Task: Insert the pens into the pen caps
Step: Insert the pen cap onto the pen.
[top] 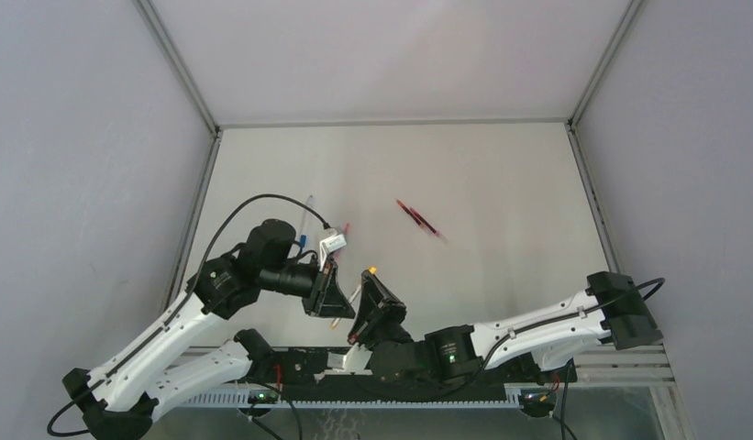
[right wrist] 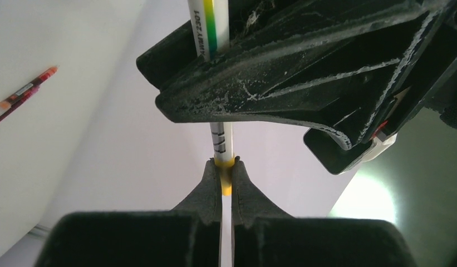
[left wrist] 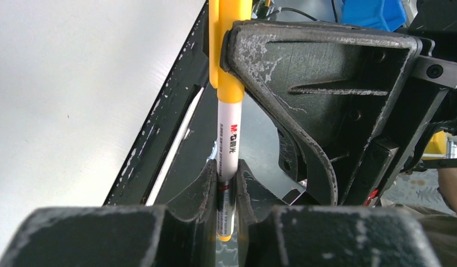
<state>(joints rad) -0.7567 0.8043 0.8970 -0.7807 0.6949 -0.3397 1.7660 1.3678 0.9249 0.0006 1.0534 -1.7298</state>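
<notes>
Diagonally, yellow pen (right wrist: 221, 142): barrel (left wrist: 228, 139) pinched by left hand (left wrist: 226, 183), far cap (left wrist: 230, 55) by right hand (right wrist: 226, 172).

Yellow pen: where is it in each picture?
Top external: yellow pen low centre, between left gripper and right gripper.
Left wrist: upright, centre, yellow cap on top.
Right wrist: centre, above the fingers.
Shared landmark: white table.

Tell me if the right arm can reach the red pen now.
Likely not yet: the right gripper is shut on the yellow cap. The red pen itself lies in the open.
</notes>
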